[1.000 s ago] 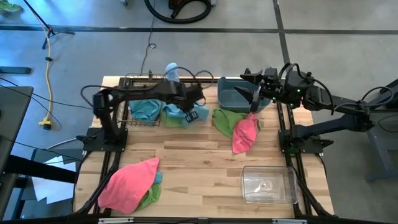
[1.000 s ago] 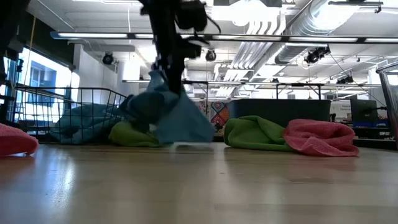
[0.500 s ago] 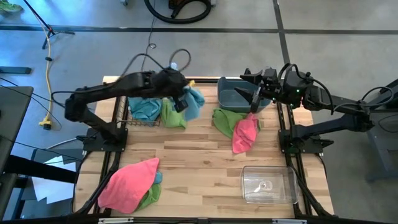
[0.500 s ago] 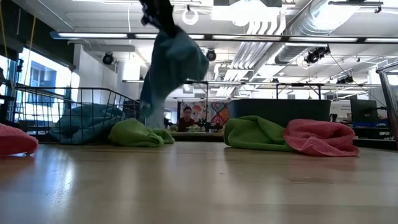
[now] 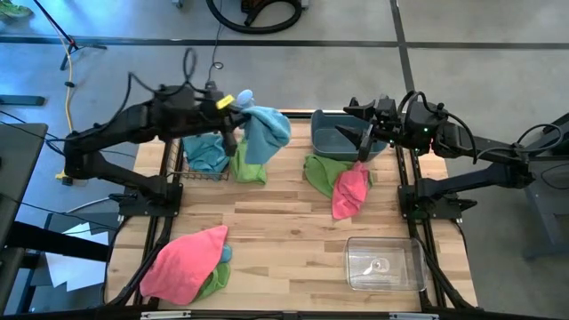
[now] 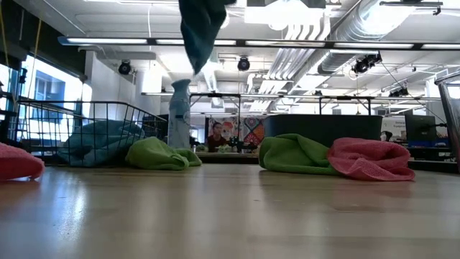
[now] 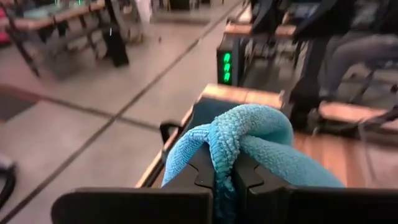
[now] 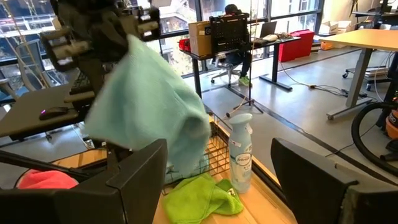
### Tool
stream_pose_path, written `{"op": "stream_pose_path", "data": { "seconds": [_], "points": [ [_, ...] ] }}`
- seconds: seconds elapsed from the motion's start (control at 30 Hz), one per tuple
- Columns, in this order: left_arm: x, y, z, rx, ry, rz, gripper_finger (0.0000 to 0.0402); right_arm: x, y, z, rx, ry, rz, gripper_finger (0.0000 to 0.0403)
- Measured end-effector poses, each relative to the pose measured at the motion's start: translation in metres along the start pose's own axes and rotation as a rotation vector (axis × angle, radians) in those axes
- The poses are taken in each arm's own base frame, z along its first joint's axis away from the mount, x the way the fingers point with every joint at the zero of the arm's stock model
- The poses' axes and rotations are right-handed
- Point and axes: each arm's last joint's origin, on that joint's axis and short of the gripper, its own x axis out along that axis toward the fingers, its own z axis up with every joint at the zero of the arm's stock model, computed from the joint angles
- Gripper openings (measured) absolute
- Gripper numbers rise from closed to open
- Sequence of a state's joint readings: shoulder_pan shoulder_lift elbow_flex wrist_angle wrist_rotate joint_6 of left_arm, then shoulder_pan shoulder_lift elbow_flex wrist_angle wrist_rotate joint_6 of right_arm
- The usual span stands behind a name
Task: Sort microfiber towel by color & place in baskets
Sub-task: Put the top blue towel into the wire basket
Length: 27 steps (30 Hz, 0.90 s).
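1. left gripper (image 5: 233, 114) is clamped on a fuzzy light blue microfiber towel (image 5: 264, 133); the left wrist view shows the two dark fingers (image 7: 204, 171) pinching a bunched fold of the cloth (image 7: 249, 140) between them.
2. key relation: the towel is held high at the table's far edge, and the black wire basket (image 5: 197, 147) lies just to the gripper's left and below it, as the high view shows. that basket already holds a teal-blue cloth (image 5: 205, 153). my reading is that the coming move is a short carry sideways over the basket rim, then a release.
3. the towel hangs down from the pinch; its long axis runs vertical, loose end down. in the low view it dangles (image 6: 198, 32) well clear of the wooden table top (image 6: 230, 216).
4. the left arm is clearly nearer to the wire basket. the right gripper (image 5: 366, 124) waits over the slate-blue plastic tub (image 5: 333, 138) with its fingers apart and nothing in them.
5. towel look: soft, looped pile, limp, folds freely; likely to drape and snag on the wire rim if dropped low.
6. risk, judged: the pale blue spray bottle (image 8: 240, 157) stands near the basket, within the swing of the hanging cloth.
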State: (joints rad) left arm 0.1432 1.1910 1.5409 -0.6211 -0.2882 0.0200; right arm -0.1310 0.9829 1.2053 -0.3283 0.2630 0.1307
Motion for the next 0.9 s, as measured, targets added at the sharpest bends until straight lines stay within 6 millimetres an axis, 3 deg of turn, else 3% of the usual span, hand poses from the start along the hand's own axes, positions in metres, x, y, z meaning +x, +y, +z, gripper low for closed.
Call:
{"op": "stream_pose_path", "data": {
  "seconds": [0.23,0.4,0.6,0.73,0.9],
  "points": [
    [-0.012,0.0,-0.014,-0.048,-0.14,-0.052,0.0,0.0,0.0,0.0,0.025,-0.003,0.001,0.0284],
    [-0.005,-0.006,-0.035,-0.118,-0.241,-0.177,0.0,0.0,0.001,0.002,0.06,-0.017,0.023,0.0284],
    [0.008,-0.014,-0.06,-0.214,-0.337,-0.314,0.0,0.002,0.008,0.011,0.143,-0.092,0.211,0.0284],
    [0.016,-0.017,-0.067,-0.239,-0.369,-0.331,0.0,0.013,0.018,0.012,0.156,-0.104,0.372,0.0284],
    [0.028,-0.022,-0.071,-0.236,-0.341,-0.351,0.0,0.038,0.033,0.0,0.082,-0.072,0.414,0.0284]
  ]
}}
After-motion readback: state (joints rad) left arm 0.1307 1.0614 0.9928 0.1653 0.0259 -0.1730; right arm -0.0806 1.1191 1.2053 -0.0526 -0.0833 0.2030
